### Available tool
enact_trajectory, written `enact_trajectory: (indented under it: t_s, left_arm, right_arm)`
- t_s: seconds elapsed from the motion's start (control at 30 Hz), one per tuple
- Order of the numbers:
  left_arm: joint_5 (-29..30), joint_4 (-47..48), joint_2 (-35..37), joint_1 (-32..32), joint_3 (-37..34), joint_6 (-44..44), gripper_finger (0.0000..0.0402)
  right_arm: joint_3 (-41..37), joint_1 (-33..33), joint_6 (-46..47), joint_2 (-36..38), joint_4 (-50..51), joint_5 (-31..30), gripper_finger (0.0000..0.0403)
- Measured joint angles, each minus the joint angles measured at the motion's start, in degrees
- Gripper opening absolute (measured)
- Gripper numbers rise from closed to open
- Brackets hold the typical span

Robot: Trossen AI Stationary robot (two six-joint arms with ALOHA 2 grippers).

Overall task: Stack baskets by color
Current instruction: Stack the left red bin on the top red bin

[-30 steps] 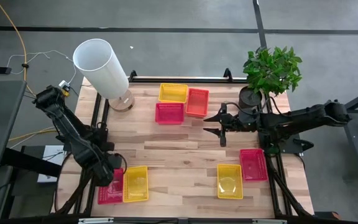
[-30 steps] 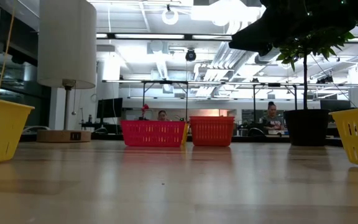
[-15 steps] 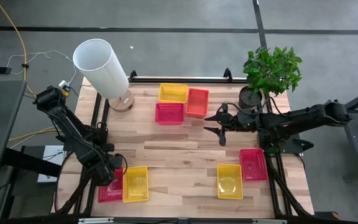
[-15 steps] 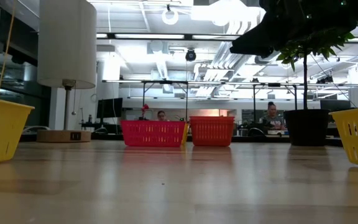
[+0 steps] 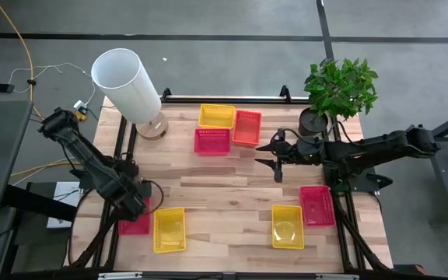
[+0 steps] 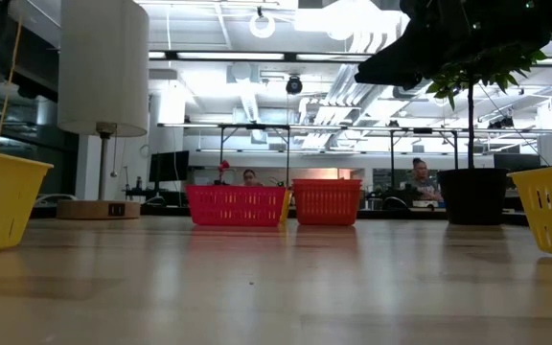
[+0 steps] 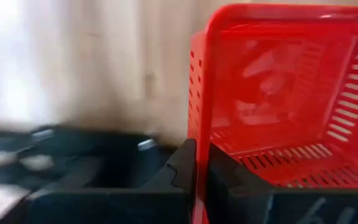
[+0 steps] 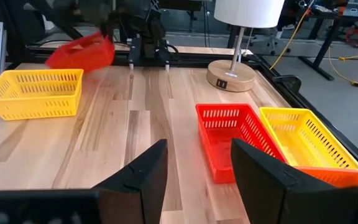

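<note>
Left wrist view alone shows the left hand [image 7: 197, 180] clamped on the red basket's [image 7: 278, 93] rim.

Seen from above, the wooden tabletop [image 5: 224, 187] fills the middle of the frame. At lower left the left hand [image 5: 136, 208] sits over a pink-red basket [image 5: 134, 224], just beside a yellow basket [image 5: 169, 229]. Near the top centre, a second yellow basket [image 5: 217, 116], an orange basket [image 5: 246, 127] and another pink-red basket [image 5: 212, 141] cluster together. At lower right a third yellow basket [image 5: 287, 226] lies beside a third pink-red basket [image 5: 317, 205]. The right hand [image 5: 267, 155] hangs right of centre, fingers spread. A white lamp [image 5: 127, 84] stands at upper left, a potted plant [image 5: 339, 87] at upper right.
</note>
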State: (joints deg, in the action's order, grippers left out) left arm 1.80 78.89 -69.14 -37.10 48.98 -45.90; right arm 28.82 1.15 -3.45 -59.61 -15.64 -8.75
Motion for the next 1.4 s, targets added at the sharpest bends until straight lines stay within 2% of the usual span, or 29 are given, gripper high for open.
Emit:
enact_trajectory:
  t_s: [0.1,0.17,0.27,0.33,0.4,0.47,0.53,0.63,0.73,0.8,0.97,1.03,1.17,1.27,1.4]
  left_arm:
    - [6.21,8.71,0.8,1.57,7.36,-0.41,0.0001]
    - [13.16,11.13,1.53,2.5,12.14,-1.28,0.0001]
    - [27.71,8.99,3.93,4.17,17.23,0.07,0.0]
    - [39.53,5.83,5.24,5.71,19.24,0.06,0.0]
    - [51.14,2.24,6.17,7.85,19.26,-0.45,0.0]
    - [62.18,-2.14,7.08,10.37,18.42,-4.57,0.0]
    - [67.19,-4.62,8.32,13.0,16.53,-10.11,0.0]
    - [66.53,-8.97,9.04,17.85,12.39,-13.95,0.0]
    - [62.01,-18.48,9.11,21.71,6.11,-14.73,0.0]
    - [58.95,-28.65,9.28,23.76,1.23,-11.92,0.0]
    - [47.14,-62.14,7.59,30.23,-11.02,-0.02,0.0]
    - [44.05,-69.32,6.64,34.09,-13.34,2.15,0.0]
    - [37.41,-69.46,4.35,43.08,-13.62,1.3,0.0]
    - [29.74,-69.55,2.73,49.4,-13.56,0.06,0.0]
    - [23.07,-66.8,-0.48,55.08,-13.54,-4.52,0.0]
  right_arm:
    - [0.0,0.0,0.0,0.0,0.15,0.0,0.0162]
    - [0.0,0.0,0.0,0.0,0.17,0.02,0.0162]
    - [0.0,0.0,0.0,0.0,0.17,0.02,0.0162]
    - [0.0,0.0,0.0,0.0,0.31,0.02,0.0162]
    - [0.0,0.0,0.0,0.0,0.35,0.02,0.0162]
    - [0.0,0.0,0.29,0.0,0.42,0.02,0.0162]
    - [0.0,0.01,1.02,0.0,0.42,0.04,0.0162]
    - [0.0,0.0,1.93,0.0,0.42,0.04,0.0162]
    - [0.0,0.0,1.95,0.0,0.43,0.04,0.0162]
    - [0.0,-0.07,1.66,0.0,0.44,0.04,0.0162]
    - [0.0,-1.13,1.86,0.0,0.42,0.09,0.0162]
    - [0.0,-1.66,2.51,0.0,0.42,-0.16,0.0162]
    - [0.0,-2.83,3.51,-0.01,0.42,-1.32,0.0162]
    - [0.0,-3.51,3.48,0.0,0.39,-2.35,0.0162]
    - [0.0,-4.57,4.97,0.0,0.41,-2.84,0.0162]
